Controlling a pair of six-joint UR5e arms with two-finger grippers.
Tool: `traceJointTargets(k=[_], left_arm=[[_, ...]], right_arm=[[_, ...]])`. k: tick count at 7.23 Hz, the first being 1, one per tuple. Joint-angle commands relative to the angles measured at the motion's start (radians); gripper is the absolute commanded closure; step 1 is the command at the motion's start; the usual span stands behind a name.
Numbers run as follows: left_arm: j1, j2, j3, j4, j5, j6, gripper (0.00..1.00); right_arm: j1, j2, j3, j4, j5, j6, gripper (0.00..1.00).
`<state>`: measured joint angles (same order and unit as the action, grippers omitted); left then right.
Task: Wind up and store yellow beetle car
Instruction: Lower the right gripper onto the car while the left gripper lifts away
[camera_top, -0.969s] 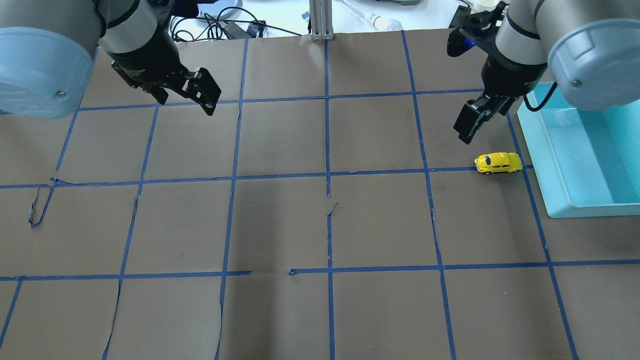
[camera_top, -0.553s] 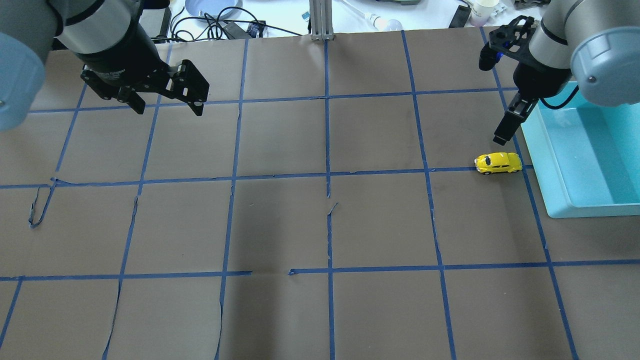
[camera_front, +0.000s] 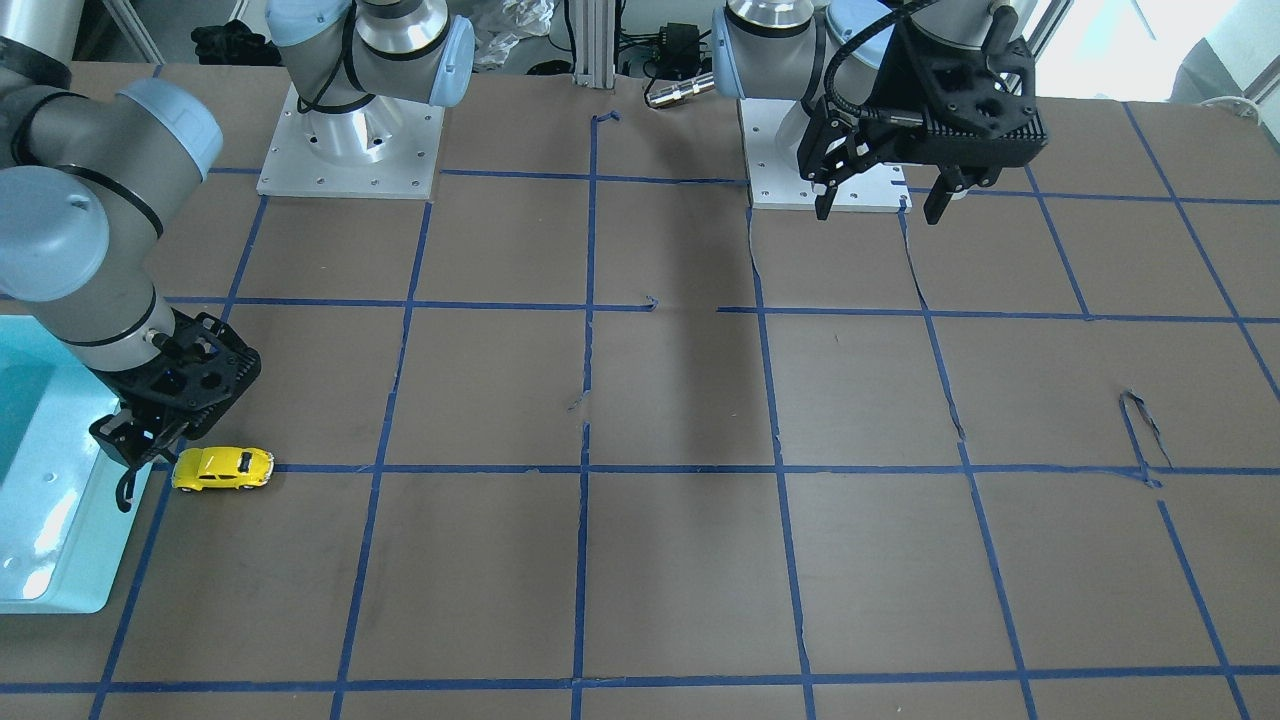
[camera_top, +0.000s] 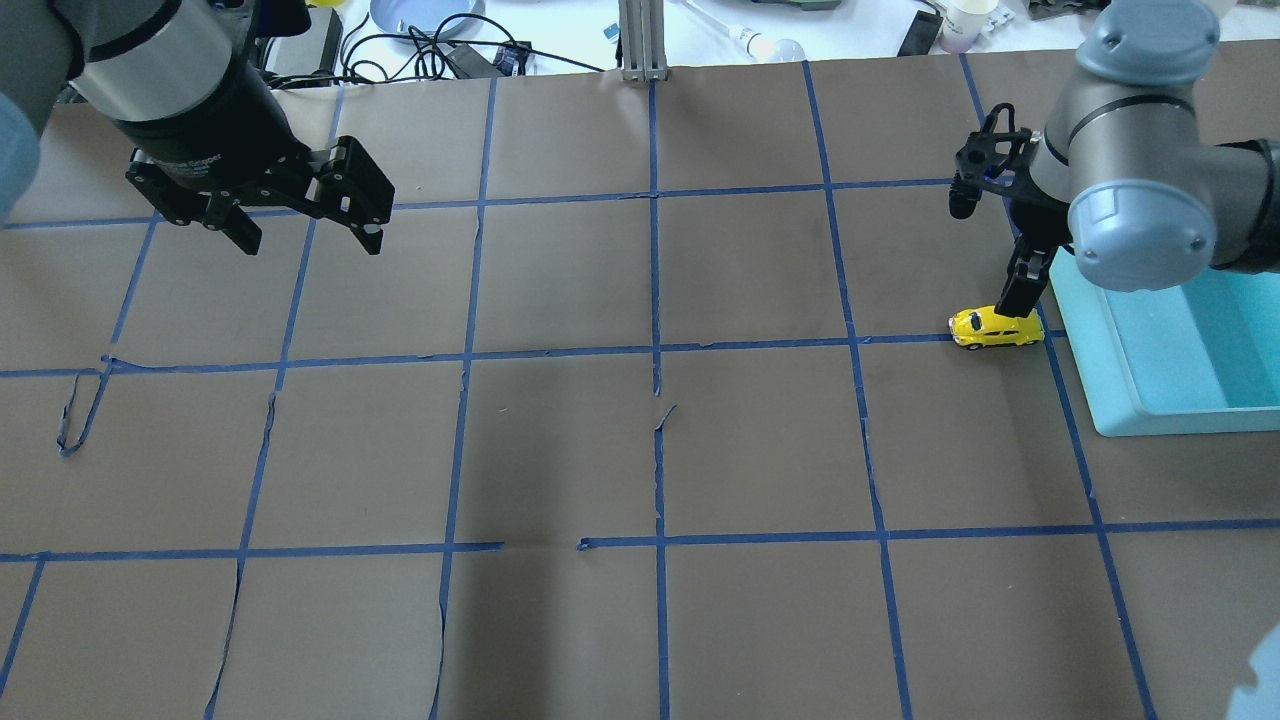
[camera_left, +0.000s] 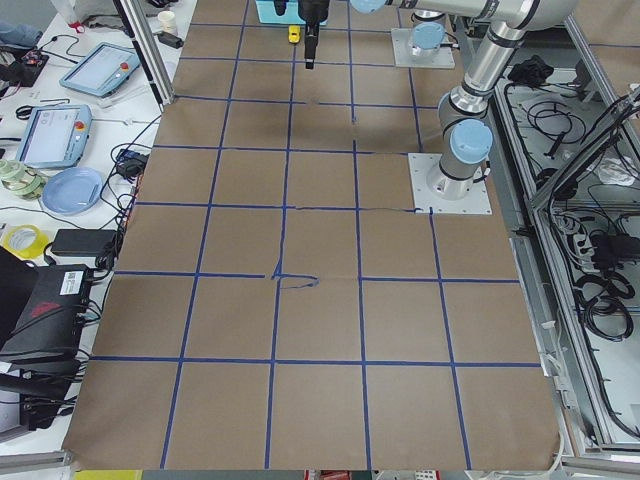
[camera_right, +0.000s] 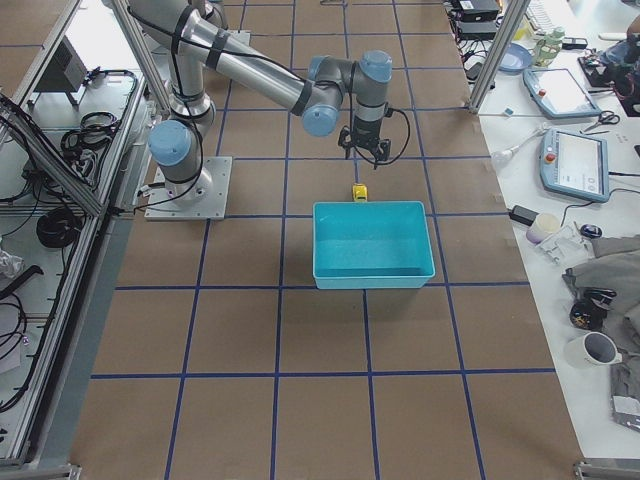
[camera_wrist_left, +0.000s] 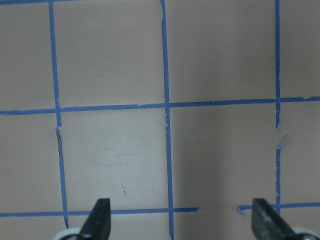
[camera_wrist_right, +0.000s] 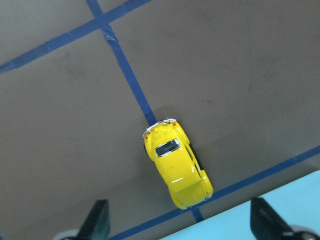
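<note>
One yellow beetle car (camera_top: 996, 328), long axis along tape (camera_top: 900, 341), end toward bin (camera_top: 1090, 350)

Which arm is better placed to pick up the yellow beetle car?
Right: the right gripper hangs open above the yellow beetle car, beside the teal bin; the left gripper is across the table.

The table (camera_top: 560, 450) is covered in brown paper, divided into squares by blue tape (camera_top: 654, 280). An aluminium post (camera_top: 640, 40) stands at its far edge. A white bench (camera_left: 115, 120) alongside carries tablets (camera_left: 52, 135) and a blue plate (camera_left: 72, 190).
</note>
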<state>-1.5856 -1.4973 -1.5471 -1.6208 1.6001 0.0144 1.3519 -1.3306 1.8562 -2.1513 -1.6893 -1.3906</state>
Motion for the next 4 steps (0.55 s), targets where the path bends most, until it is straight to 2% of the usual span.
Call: traceJointTargets(k=[1,2,3,4], left_arm=[[0.009,0.006,0.001,-0.011,0.023,0.001,0.00],[0.016,0.006,0.004,-0.004,0.020,0.001,0.00],[0.019,0.003,-0.002,0.081,0.021,-0.002,0.00],[0.024,0.014,-0.010,0.102,0.024,-0.002,0.00]], right_arm=[[-0.036,0.057,0.058,-0.151,0.011,-0.164,0.00],[-0.045,0.089,0.057,-0.157,0.016,-0.191,0.00],[-0.045,0.115,0.057,-0.171,0.016,-0.192,0.00],[-0.046,0.129,0.057,-0.171,0.014,-0.192,0.00]])
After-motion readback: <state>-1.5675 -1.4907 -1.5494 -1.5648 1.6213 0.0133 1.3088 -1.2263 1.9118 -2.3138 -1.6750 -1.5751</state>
